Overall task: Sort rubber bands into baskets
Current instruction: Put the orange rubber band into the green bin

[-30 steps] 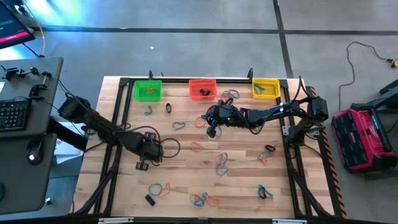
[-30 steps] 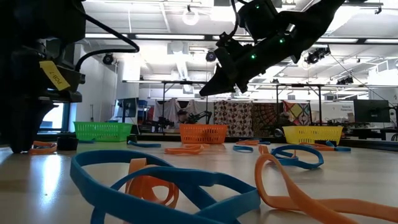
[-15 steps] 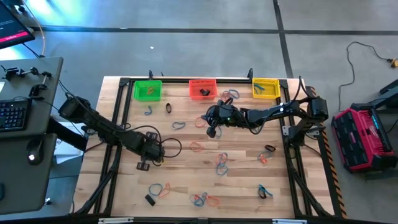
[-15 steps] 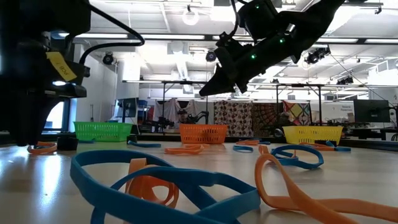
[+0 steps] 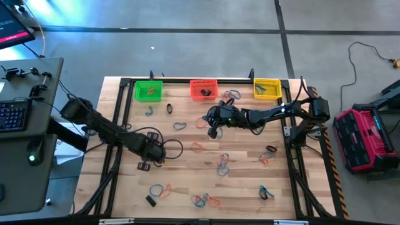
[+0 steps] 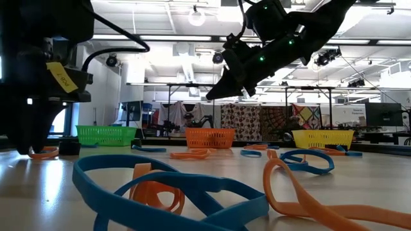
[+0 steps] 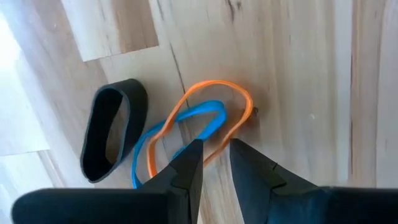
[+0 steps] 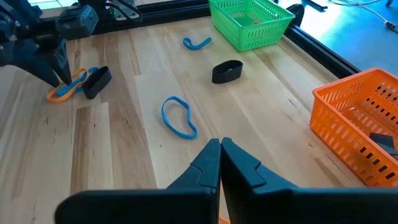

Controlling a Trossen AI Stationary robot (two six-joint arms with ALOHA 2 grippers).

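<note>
left gripper (image 7: 210,163) low over a tangled orange and blue band pair near the table's front left; right gripper (image 8: 220,157) raised mid-table, fingers pressed together and empty.

near to far: the left gripper's fingers stand a little apart, their tips straddling the edge of the orange band (image 7: 231,118), which is interlaced with a blue band (image 7: 186,127); whether they grip it cannot be told. a black band (image 7: 112,137) lies just beside this pair. farther on, the right gripper hangs above the wooden table (image 5: 244,181), with a lone blue band (image 8: 178,117) on the boards ahead of it and a second black band (image 8: 227,70) beyond. other bands are scattered over the table. at the far edge stand the green basket (image 5: 148,90), the red-orange basket (image 5: 204,89) and the yellow basket (image 5: 267,87), each holding something small.
</note>
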